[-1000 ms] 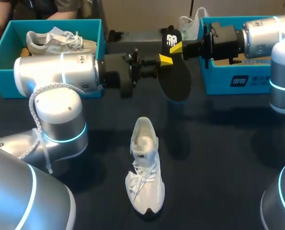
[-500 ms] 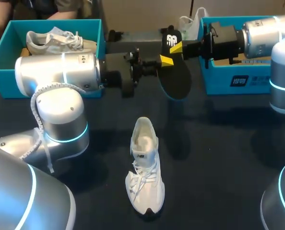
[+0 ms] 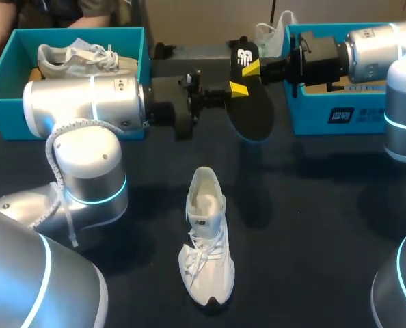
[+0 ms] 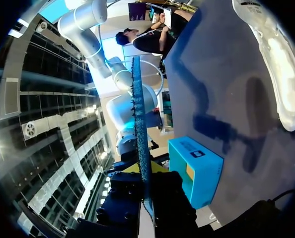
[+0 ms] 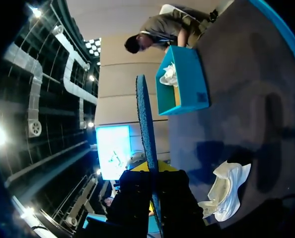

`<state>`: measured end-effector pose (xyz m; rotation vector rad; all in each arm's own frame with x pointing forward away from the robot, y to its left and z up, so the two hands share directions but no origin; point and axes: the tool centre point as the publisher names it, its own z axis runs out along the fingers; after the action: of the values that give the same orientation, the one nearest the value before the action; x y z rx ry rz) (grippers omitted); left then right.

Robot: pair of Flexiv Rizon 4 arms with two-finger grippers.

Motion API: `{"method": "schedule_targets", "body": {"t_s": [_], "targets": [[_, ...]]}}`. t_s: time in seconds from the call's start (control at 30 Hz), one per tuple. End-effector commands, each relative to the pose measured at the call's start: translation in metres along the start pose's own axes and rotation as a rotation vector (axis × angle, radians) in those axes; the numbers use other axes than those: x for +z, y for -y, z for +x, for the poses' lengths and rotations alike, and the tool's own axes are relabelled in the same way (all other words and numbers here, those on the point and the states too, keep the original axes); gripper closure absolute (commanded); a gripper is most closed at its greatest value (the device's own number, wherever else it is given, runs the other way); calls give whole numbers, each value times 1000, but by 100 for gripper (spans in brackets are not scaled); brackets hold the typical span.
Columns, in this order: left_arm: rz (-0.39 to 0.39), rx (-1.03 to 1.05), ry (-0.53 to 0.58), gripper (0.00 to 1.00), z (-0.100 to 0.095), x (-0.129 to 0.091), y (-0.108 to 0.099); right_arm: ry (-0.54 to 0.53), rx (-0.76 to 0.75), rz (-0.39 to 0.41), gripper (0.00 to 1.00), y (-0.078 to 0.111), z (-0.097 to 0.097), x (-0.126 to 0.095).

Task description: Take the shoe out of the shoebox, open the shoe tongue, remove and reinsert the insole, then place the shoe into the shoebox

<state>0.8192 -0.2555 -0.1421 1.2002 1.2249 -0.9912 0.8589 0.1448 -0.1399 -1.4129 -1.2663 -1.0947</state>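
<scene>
Step in hand is judged to be the insole stage: removal is done, reinsertion is not yet begun. The black insole (image 3: 249,109) is held in the air above the far part of the counter (image 3: 312,205), between the two teal boxes, well apart from the shoe (image 3: 206,236). It is gripped from both sides. The left jaws are clamped on its edge at mid-length, and the right jaws are clamped nearer the heel end. In each wrist view the insole (image 4: 140,124) (image 5: 145,119) is seen edge-on, pinched in that arm's own jaws and running out ahead of them. The white shoe (image 4: 281,84) (image 5: 224,191) lies unheld on the counter, sole down, with its toe toward the robot and its opening toward the far side. The opening looks wide, so the tongue is taken as already pulled back. A second shoe (image 3: 87,58) is seen inside the left shoebox (image 3: 5,82). The right shoebox (image 3: 340,116) is partly hidden by the right arm, so its contents cannot be told. For the next move, one pair of jaws should be released so the insole is carried by a single arm. The insole should then be tipped toe-first and lowered into the opening. The shoe should probably be braced by the freed arm, since nothing keeps it from sliding. The insole looks thin and flexible, so buckling at the opening is a risk.
</scene>
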Motion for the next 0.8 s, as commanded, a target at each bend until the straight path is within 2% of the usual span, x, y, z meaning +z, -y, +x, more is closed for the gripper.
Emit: {"method": "schedule_targets", "body": {"t_s": [0.03, 0.33, 0.5, 0.6, 0.67, 0.7, 0.8], "targets": [[-7, -6, -3, 100, 0, -12, 5, 9, -3, -16, 0, 2, 1, -5], [-26, -114, -58, 100, 4, -53, 11, 18, -34, -21, 0, 4, 3, -20], [-57, -363, -157, 100, 6, -69, 18, 18, -50, -27, 0, 7, 2, -28], [-23, -603, -125, 100, 8, -79, 23, 10, -51, -39, 0, 8, 1, -32], [37, -776, -85, 100, 8, -88, 26, 10, -51, -39, 0, 8, 1, -32], [67, -721, -63, 100, 3, -91, 32, 10, -51, -39, 0, 8, 1, -32], [67, -721, -63, 100, 3, -91, 32, 10, -51, -39, 0, 8, 1, -32]]}}
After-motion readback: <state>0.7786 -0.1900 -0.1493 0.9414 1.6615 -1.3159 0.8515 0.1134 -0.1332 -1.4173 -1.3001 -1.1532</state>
